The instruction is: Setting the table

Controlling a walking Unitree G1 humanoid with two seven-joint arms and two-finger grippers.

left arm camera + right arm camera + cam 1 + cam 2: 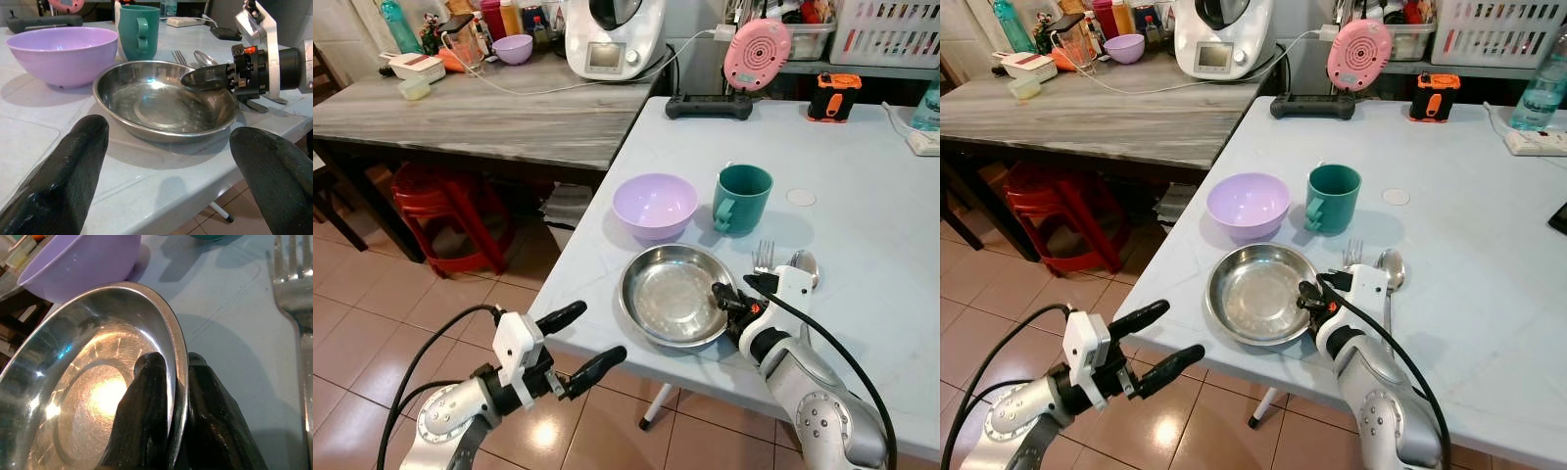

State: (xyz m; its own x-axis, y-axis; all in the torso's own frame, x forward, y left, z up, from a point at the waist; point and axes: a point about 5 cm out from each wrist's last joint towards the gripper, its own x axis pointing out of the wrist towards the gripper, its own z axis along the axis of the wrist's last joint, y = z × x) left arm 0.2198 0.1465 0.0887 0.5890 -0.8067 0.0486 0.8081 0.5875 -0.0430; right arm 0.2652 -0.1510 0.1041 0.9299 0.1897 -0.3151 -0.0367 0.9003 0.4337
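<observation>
Head views bright, evenly lit, sharp; mild wide-angle bending toward edges. Light blue bench (862, 225) clean, no blown areas. Soft shadows fall toward 7 o'clock from the purple bowl (655, 204) and green mug (742, 197). Floor tiles (372, 323) show glossy reflections. Steel plate (674, 294) carries dull glare in head views, a strong hot spot at centre in right wrist view. Left wrist view: left pincer fingers (63, 181) near the lens, fairly sharp; background in focus. Right wrist view close-up, fork (293, 279) slightly soft.
</observation>
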